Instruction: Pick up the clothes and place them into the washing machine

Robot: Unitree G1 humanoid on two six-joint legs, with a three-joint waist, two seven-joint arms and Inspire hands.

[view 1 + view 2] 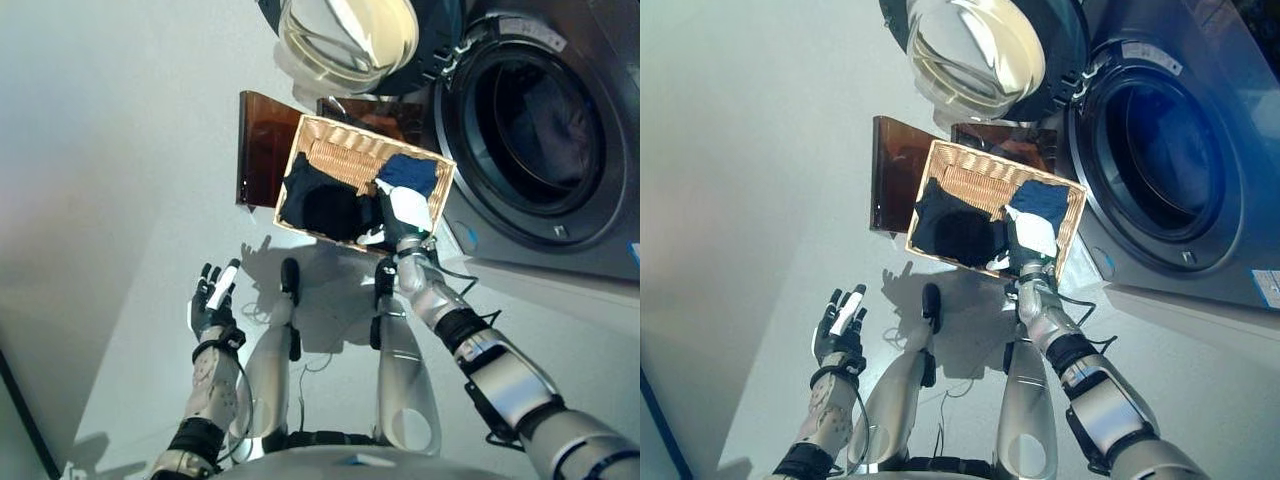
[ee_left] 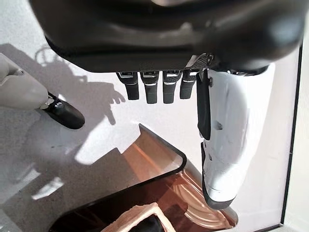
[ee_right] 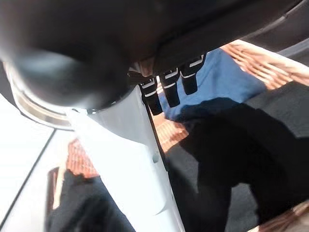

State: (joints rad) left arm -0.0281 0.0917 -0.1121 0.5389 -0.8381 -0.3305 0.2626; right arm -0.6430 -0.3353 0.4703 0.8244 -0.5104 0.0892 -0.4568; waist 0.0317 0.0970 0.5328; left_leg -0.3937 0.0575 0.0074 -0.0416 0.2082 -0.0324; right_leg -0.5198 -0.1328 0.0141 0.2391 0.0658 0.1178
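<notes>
A shallow wicker basket (image 1: 345,160) rests on a dark brown box (image 1: 262,145) beside the washing machine (image 1: 535,125). In it lie black clothes (image 1: 325,205) and a blue cloth (image 1: 410,172). My right hand (image 1: 400,215) is over the basket's near right part, between the black clothes and the blue cloth. It is open, with straight fingers (image 3: 170,89) and the white thumb out. Past the fingers lie the blue cloth (image 3: 217,77) and black clothes (image 3: 241,159). My left hand (image 1: 213,300) is open and empty above the floor at the lower left.
The machine's round glass door (image 1: 345,35) stands open at the top, above the basket. The dark drum opening lies to the basket's right. The brown box's edge (image 2: 159,169) shows past my left hand. Light grey floor spreads to the left.
</notes>
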